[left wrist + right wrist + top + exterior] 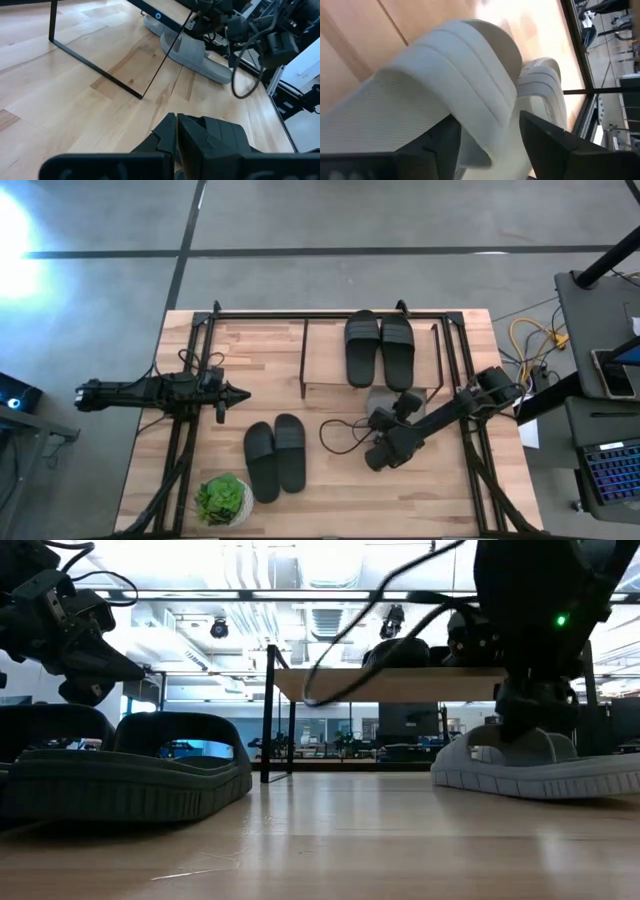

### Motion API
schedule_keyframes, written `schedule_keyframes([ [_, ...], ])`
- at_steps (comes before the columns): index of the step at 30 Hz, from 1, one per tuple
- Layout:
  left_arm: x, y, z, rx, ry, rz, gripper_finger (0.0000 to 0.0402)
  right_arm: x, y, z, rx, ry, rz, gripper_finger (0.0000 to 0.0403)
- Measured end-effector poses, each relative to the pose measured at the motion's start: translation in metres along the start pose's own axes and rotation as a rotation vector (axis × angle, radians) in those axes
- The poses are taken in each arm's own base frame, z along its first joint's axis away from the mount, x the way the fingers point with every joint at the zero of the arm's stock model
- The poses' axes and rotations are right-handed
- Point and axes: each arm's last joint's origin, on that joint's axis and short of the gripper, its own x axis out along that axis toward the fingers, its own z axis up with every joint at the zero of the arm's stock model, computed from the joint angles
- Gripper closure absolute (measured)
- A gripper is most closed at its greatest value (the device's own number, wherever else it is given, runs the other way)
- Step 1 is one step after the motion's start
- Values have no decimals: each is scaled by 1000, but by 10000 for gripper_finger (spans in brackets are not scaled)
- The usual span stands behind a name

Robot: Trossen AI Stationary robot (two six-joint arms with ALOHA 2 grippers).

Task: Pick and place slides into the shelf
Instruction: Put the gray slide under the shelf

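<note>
Flanking black slides (275,458), potted plant (223,499), cable (345,436)

Light wooden plank surface (330,490) carried a small green leafy potted plant (222,499) at its near left corner. Open laptop with lit keyboard (610,470) sat off right, beside yellow cables (530,338).

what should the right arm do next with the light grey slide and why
Probably close the right tool on the light grey rubber slide's wide strap: its fingers stand open either side of it, nothing is gripped, and this pair lies on the table while a black pair already sits on the wooden-topped shelf.
</note>
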Motion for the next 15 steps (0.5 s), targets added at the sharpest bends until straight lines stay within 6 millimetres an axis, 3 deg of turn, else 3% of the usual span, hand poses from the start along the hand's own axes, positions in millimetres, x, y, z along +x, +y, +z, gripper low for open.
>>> schedule_keyframes([
  [9, 0, 0, 0, 0, 0, 0, 402, -49, 5, -5, -26, 43, 124, 223],
  [15, 0, 0, 0, 0, 0, 0, 402, -86, 19, -36, 75, 177, 279, 322],
])
